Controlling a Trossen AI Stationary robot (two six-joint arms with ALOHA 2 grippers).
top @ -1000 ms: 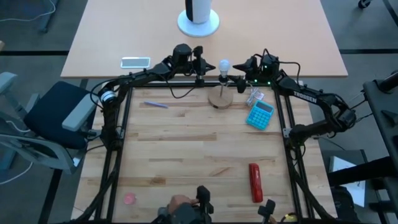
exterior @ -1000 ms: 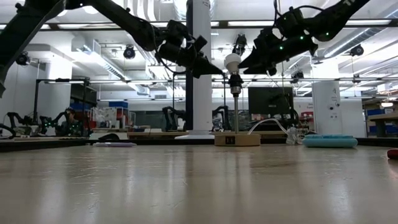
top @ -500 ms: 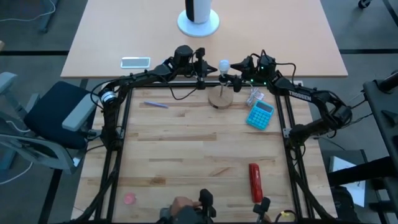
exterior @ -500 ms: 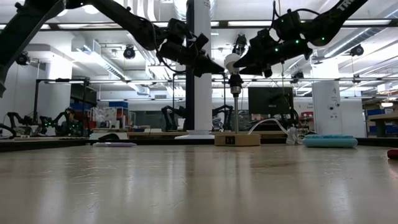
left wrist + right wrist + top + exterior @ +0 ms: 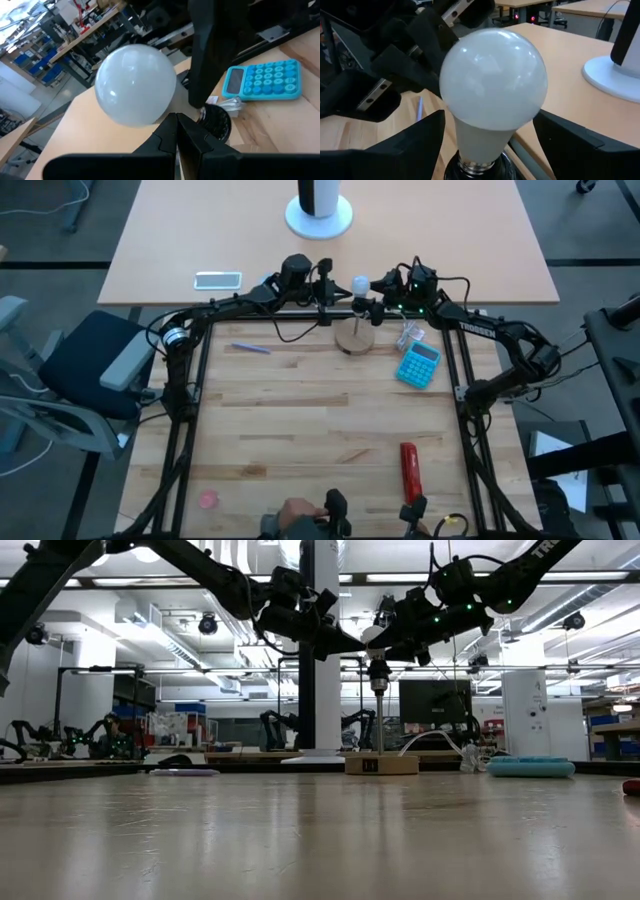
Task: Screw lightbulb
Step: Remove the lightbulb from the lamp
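Your lightbulb [image 5: 492,92] sits upright in the socket atop the post on the wooden disc [image 5: 354,340] at the surface's far edge, the released right tool [image 5: 490,145] straddling it to twist, while the clenched left tool [image 5: 176,131] waits just beside it.

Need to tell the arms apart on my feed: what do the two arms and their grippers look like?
Both are dark, tubular, jointed arms with black cables along them. The right arm bears white TROSSEN lettering and green lights near its wrist. The left gripper and right gripper each have two black, wedge-shaped fingers.
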